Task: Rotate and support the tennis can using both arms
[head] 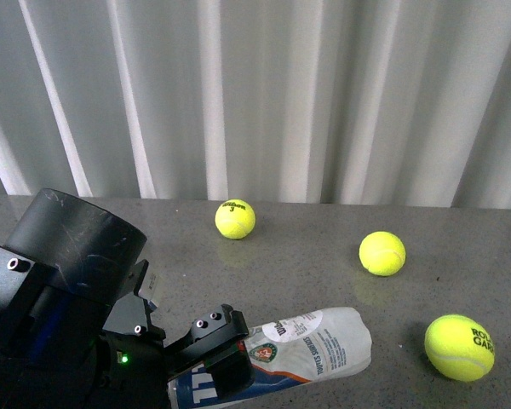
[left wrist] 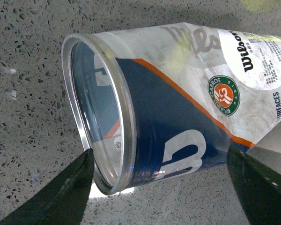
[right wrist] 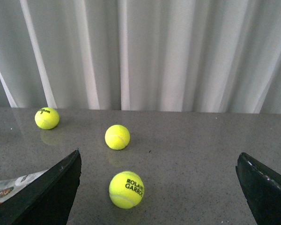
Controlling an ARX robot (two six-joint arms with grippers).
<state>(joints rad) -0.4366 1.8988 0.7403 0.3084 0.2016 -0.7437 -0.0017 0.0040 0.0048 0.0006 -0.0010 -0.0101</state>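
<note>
The tennis can (head: 315, 345) lies on its side on the grey table, its silver-rimmed end toward me. My left arm fills the lower left of the front view, and its gripper (head: 221, 365) is open, straddling the can's near end. In the left wrist view the can (left wrist: 178, 108) sits between the two dark fingers (left wrist: 61, 192). My right gripper (right wrist: 158, 153) is open and empty above the table, and does not show in the front view. A sliver of the can (right wrist: 14, 185) shows beside one right finger (right wrist: 51, 192).
Three yellow-green tennis balls lie loose on the table: one far back (head: 235, 218), one in the middle right (head: 382, 253), and one near right (head: 459, 347), marked Roland Garros (right wrist: 126, 189). A white pleated curtain (head: 324, 94) hangs behind the table.
</note>
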